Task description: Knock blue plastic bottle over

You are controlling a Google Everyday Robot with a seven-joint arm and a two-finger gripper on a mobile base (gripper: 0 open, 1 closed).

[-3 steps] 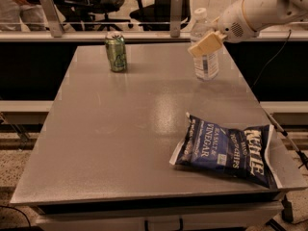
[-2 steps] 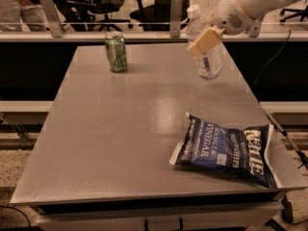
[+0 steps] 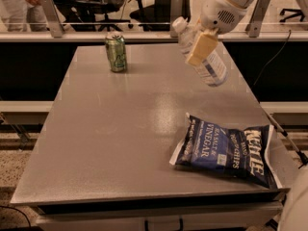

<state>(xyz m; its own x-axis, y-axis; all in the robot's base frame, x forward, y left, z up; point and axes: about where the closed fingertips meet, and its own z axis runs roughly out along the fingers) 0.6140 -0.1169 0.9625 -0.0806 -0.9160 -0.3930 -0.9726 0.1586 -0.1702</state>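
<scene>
The blue plastic bottle (image 3: 212, 69) is clear with a white cap and a pale label. It is at the table's far right, tilted steeply, with its cap pointing up and left and its base low to the right. My gripper (image 3: 199, 52) comes down from the top right and is shut on the bottle's middle. One cream finger (image 3: 202, 45) lies across the front of the bottle. The other finger is hidden behind it.
A green drink can (image 3: 116, 52) stands upright at the far left of the grey table (image 3: 115, 129). A dark blue chip bag (image 3: 226, 149) lies flat at the near right. A rail with posts and office chairs stand behind the table.
The bottle stood upright on the table a second ago. It now leans steeply with its cap to the left, and my gripper has turned with it.
</scene>
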